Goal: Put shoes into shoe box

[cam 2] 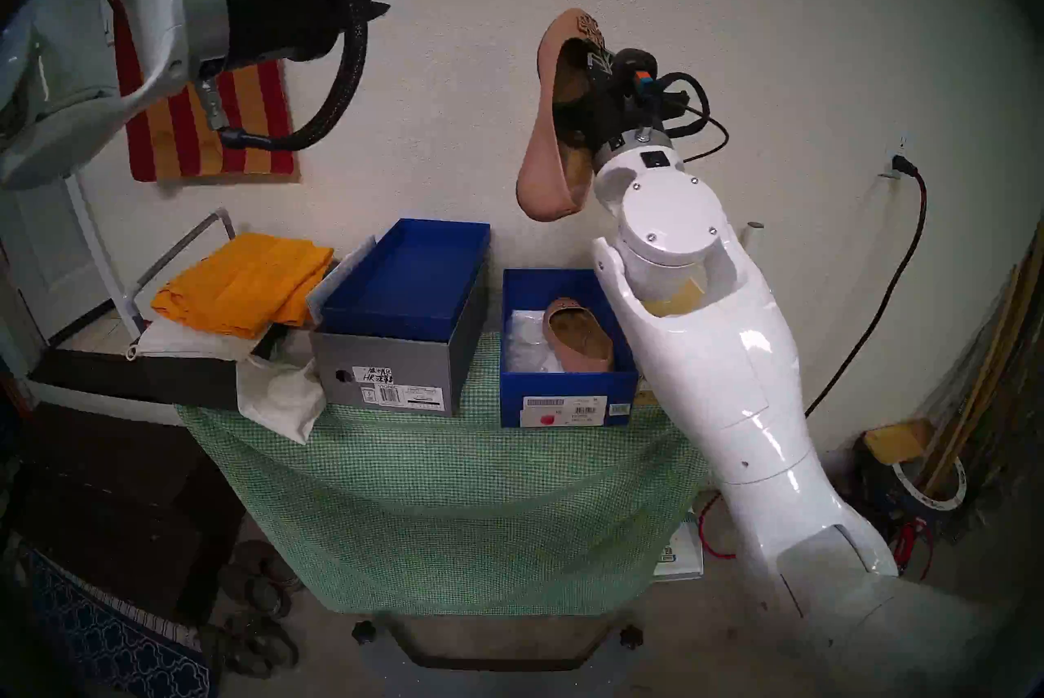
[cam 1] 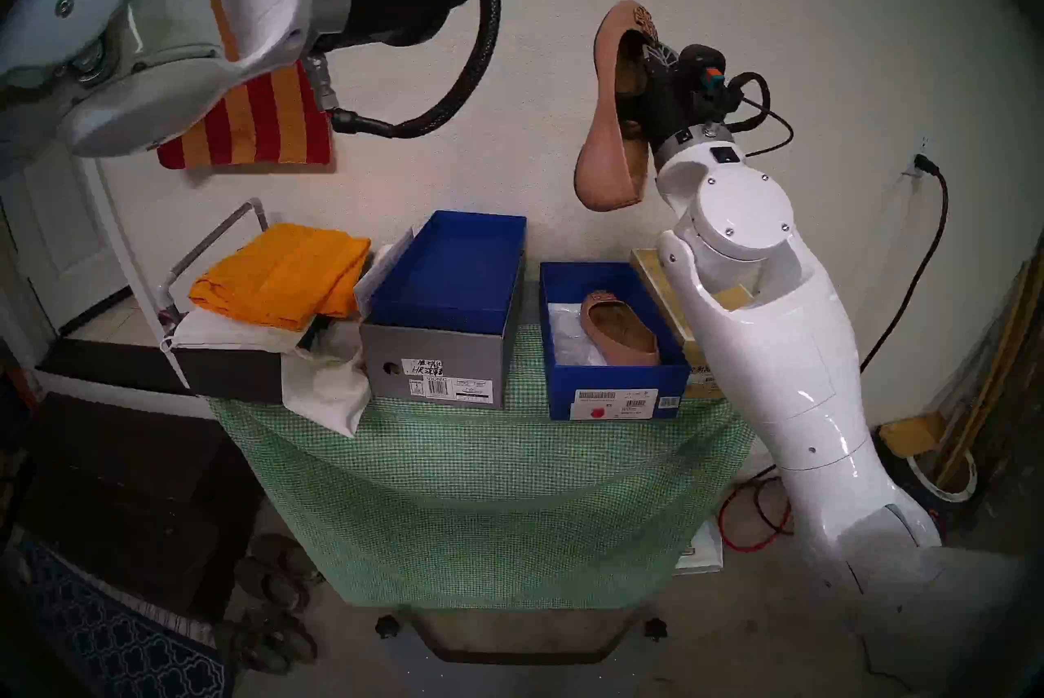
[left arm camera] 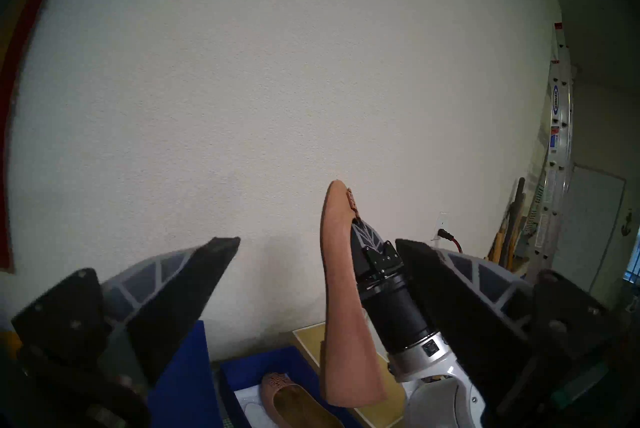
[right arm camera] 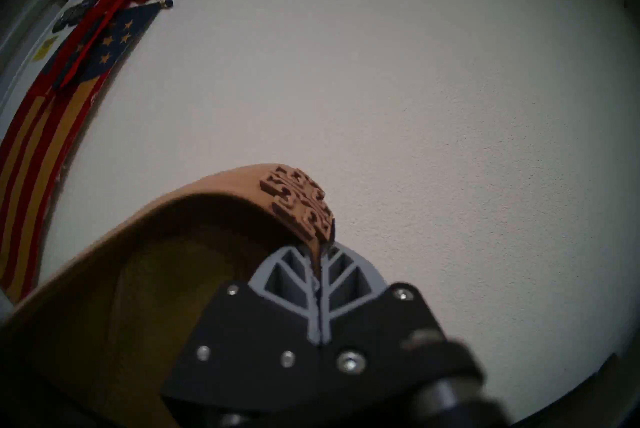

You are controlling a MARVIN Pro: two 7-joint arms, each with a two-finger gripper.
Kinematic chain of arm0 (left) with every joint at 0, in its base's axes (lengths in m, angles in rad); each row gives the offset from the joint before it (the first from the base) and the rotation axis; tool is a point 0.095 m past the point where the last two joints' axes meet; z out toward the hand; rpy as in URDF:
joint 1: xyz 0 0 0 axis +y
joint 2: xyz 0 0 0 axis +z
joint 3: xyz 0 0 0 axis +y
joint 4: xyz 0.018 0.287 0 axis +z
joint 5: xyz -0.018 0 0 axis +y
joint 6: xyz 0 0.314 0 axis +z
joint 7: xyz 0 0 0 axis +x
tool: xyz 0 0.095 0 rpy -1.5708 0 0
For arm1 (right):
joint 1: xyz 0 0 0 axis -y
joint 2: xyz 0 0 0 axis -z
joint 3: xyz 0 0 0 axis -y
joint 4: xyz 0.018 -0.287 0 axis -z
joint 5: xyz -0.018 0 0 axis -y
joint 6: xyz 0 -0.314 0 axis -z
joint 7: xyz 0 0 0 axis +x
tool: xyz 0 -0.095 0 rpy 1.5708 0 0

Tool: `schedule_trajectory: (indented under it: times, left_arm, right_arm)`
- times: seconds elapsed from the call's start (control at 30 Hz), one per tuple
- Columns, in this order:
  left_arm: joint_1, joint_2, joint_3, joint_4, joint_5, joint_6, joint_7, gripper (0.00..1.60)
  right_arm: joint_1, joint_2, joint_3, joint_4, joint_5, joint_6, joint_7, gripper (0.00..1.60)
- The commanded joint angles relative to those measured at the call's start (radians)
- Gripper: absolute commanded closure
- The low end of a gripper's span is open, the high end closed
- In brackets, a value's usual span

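Boxes first: all-blue shoe box (cam 1: pixel 616 389) w/ white barcode labels + red dot on its front end sits on the green checked cloth (cam 1: pixel 480 499), holding one tan-pink flat (cam 1: pixel 621 329) on white paper, toe toward the wall. Just left of it, grey box (cam 1: pixel 435 369) w/ blue tray on top, nothing showing in it. Gold box (cam 1: pixel 658 279) behind my right arm. Second flat (cam 1: pixel 607 132) is up in the air above the blue box, toe up, cut-out emblem by the tip, brown-gold insole facing my right gripper (right arm camera: pixel 320 256), whose fingers are pinched together on the edge of the shoe's opening. My left gripper (left arm camera: pixel 317 243) is high up, fingers spread apart, holding nothing. Folded orange cloth (cam 1: pixel 282 279) at far left; striped flag (cam 1: pixel 254 120) on the white wall.
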Motion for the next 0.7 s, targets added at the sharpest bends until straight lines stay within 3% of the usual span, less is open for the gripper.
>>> schedule_trajectory:
  times: [0.0,0.37,0.67]
  left_arm:
    - [-0.022,0.038,0.001,-0.012,0.021,0.005,0.005,0.0]
    - [-0.031,0.054,0.008,-0.021,0.037,0.015,0.005,0.0]
    - [-0.033,0.057,0.011,-0.021,0.04,0.018,0.001,0.0]
  right_arm:
    - [-0.114,0.115,0.049,-0.088,0.047,0.111,0.073,1.6]
    - [-0.226,0.167,0.075,-0.115,0.116,0.134,0.147,1.6]
    - [-0.266,0.161,0.018,-0.066,0.083,0.099,0.16,1.6]
